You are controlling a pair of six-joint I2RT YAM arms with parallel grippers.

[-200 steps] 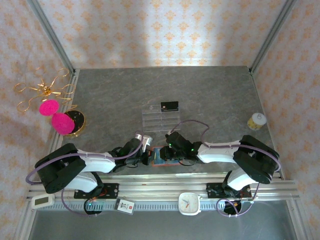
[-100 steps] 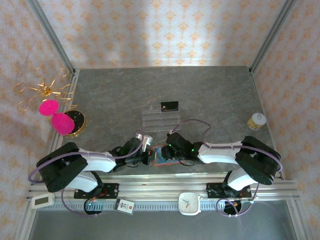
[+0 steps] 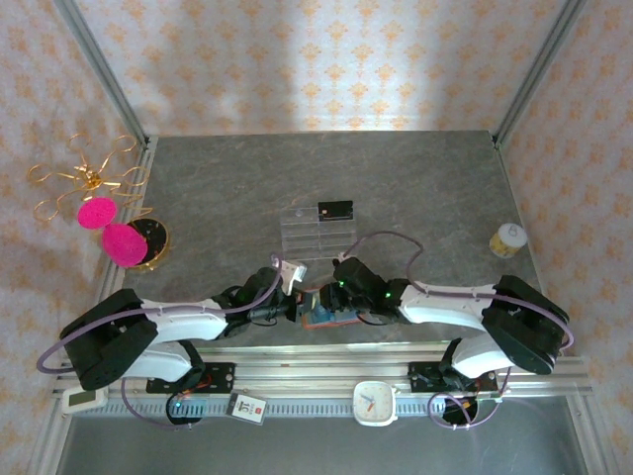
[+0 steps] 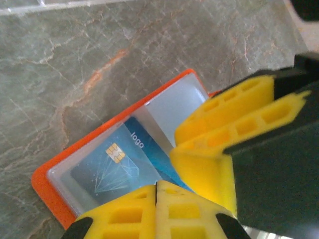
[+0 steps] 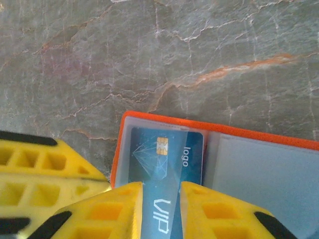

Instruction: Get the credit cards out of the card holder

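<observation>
Marbled tabletop (image 5: 199,40), card holder (image 5: 269,169), blue card (image 5: 169,154) "logo", "VIP"; left pincer (image 4: 156,191) clenched, right pincer (image 5: 161,191) parted.

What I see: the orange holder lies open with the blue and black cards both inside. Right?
Not quite. Only the blue card is inside the open orange holder; the black card lies on the clear tray farther back, as the top external view shows.

Clear tray (image 3: 302,237) mid-table, pink discs (image 3: 122,242) left, yellow tub (image 3: 507,239) right, white clock (image 3: 374,403) near edge
</observation>
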